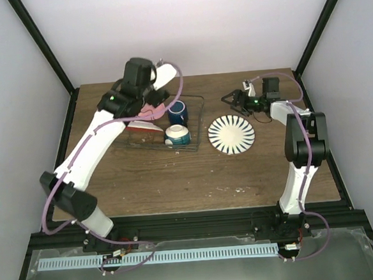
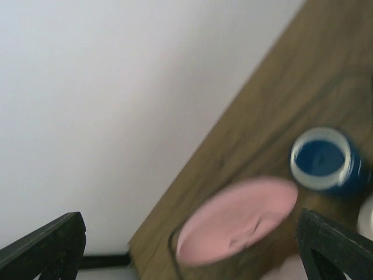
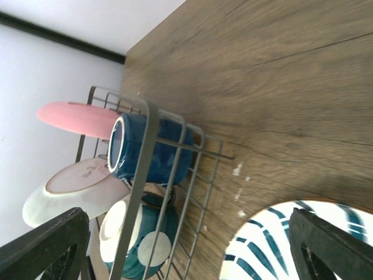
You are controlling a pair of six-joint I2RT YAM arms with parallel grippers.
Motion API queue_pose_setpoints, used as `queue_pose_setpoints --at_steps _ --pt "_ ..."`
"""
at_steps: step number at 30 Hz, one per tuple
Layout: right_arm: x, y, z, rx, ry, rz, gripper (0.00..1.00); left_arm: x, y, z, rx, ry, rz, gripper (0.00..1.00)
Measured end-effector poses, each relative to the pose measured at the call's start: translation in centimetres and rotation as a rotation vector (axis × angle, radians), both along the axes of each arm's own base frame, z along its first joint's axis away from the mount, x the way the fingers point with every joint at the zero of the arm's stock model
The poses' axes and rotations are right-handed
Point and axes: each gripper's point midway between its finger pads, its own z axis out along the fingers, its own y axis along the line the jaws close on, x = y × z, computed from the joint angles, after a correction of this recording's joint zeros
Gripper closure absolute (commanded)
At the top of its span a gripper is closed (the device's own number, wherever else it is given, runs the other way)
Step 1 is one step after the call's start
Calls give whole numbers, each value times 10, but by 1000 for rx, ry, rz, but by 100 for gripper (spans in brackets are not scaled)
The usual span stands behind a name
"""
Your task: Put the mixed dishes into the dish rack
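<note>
The grey wire dish rack [image 1: 198, 123] stands on the table left of centre. In it are the pink plate [image 1: 151, 110], the red plate [image 1: 139, 125], the dark blue mug [image 1: 177, 112] and the small bowl [image 1: 177, 135], which is cream around the base and teal toward the rim. My left gripper [image 1: 146, 99] hangs open over the rack's back left. In the blurred left wrist view the pink plate [image 2: 239, 221] lies between its fingers, untouched, with the mug [image 2: 323, 160] beside it. The white plate with dark stripes [image 1: 231, 135] lies flat on the table right of the rack. My right gripper [image 1: 230, 98] is open and empty behind it.
The right wrist view shows the rack's wire side [image 3: 145, 169], the mug [image 3: 151, 151], the bowl [image 3: 140, 233], a pale plate underside [image 3: 76, 189] and the striped plate's edge [image 3: 291, 245]. White walls close in the table on three sides.
</note>
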Motion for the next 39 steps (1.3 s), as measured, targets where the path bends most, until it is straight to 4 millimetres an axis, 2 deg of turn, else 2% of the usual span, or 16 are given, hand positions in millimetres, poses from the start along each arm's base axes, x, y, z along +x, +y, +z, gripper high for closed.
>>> queue_pose_setpoints --at_steps 2,4,7,11,14,16,20,27,29,35,39 --pt "2 -15 2 -20 15 -48 9 17 -21 18 -140 3 4 0" --pt "2 -29 2 -41 29 -96 9 31 -42 21 -255 39 0 0" --pt "-4 -52 -4 -108 79 -187 10 45 -66 9 -370 121 3 0" --pt "-15 -75 -14 -222 143 -283 10 50 -86 -24 -471 259 15 0" --pt "-30 -87 -27 -308 203 -331 14 47 -91 -38 -513 330 20 0" --pt "-43 -94 -38 -363 254 -355 19 45 -94 -41 -538 359 18 0" --pt "-67 -110 -56 -467 341 -400 20 43 -105 -43 -589 404 -6 0" --pt "-90 -132 -61 -611 392 -456 37 38 -120 -57 -612 473 -41 0" --pt "-94 -134 -64 -629 398 -457 41 35 -123 -58 -623 490 -51 0" --pt "-115 -131 -89 -652 464 -425 41 27 -129 -67 -650 546 -57 0" --pt "-117 -126 -99 -660 475 -401 46 24 -130 -71 -647 566 -53 0"
